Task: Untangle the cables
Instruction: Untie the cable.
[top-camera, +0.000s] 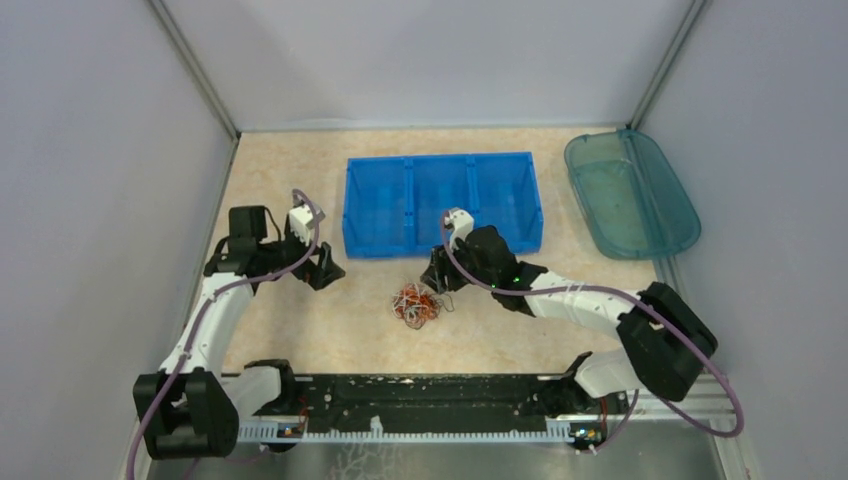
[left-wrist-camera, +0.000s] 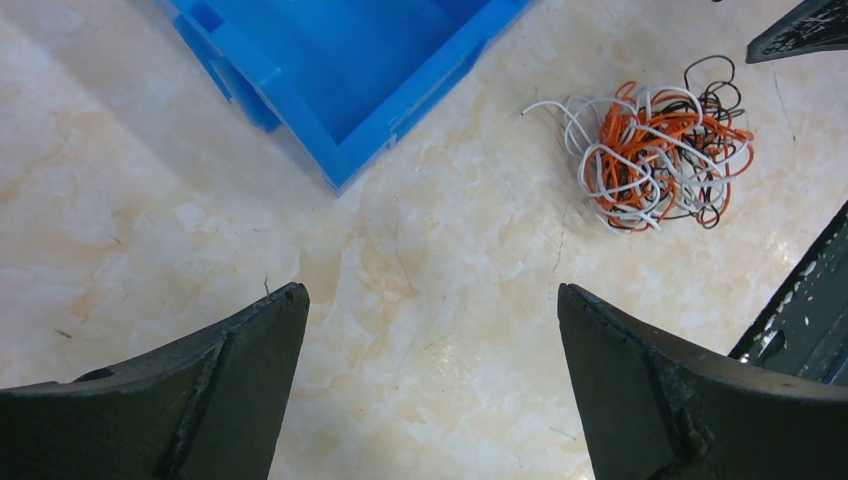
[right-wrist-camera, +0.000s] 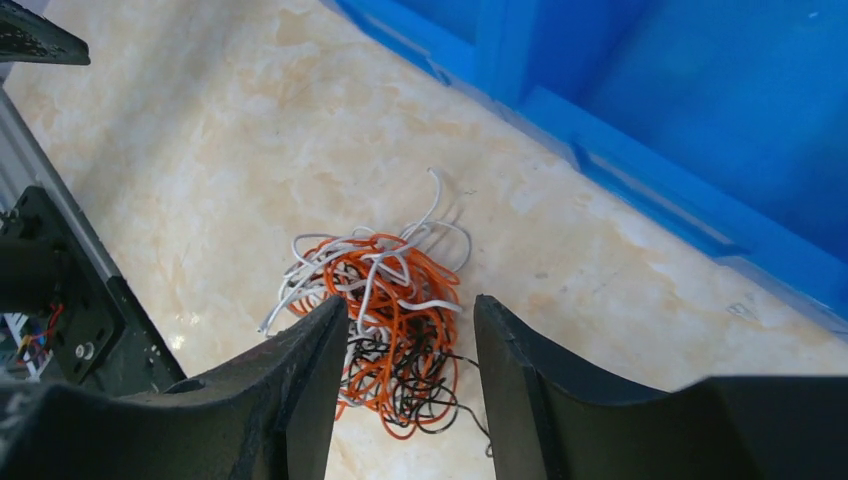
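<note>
Right end effector (right-wrist-camera: 410, 312) half-closed above the cables (right-wrist-camera: 385, 268), a white, orange and black tangle lying on the surface (right-wrist-camera: 200, 150) near the blue bin (right-wrist-camera: 640, 195); it does not grip them yet. Left end effector (left-wrist-camera: 432, 300) fully released, apart from the tangle.

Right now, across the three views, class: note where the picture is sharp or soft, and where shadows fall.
Top external view: even, soft light, but the cables are too small to tell strand from strand. Left wrist view: strands crisp, hardly any shadow. Right wrist view: strands sharp, faint shadows on the table; the blue bin looks softer.
</note>
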